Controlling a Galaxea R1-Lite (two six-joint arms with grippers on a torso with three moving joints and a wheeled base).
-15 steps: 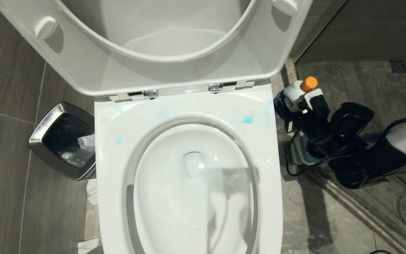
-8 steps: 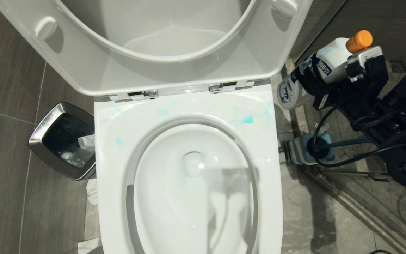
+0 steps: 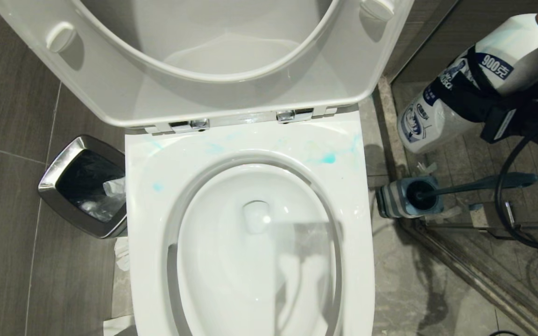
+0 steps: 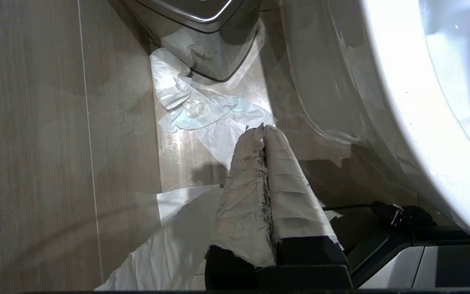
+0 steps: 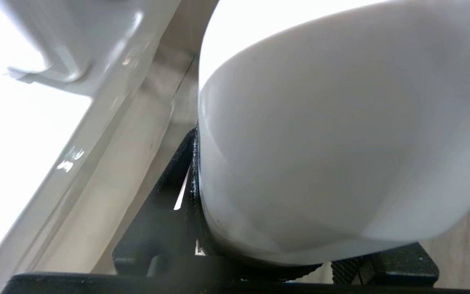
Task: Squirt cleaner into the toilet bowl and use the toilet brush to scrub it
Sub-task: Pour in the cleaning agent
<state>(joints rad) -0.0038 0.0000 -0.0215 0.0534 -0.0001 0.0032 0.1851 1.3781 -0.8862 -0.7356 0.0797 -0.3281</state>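
One cleaner point(image 3: 456, 88), lifted higher; one toilet brush point(image 3: 474, 184)

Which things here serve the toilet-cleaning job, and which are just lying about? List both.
For the job:
- cleaner bottle, held tilted in the right gripper
- toilet bowl, seat and lid up
- toilet brush, in its holder on the floor

Lying about:
- steel-rimmed waste bin
- crumpled tissue on the floor beside it
- left gripper, shut, idle near the floor

Cleaner point(image 3: 460, 88) cap cut off at head-view edge — toilet brush point(image 3: 479, 183) head hidden in holder point(image 3: 402, 198).
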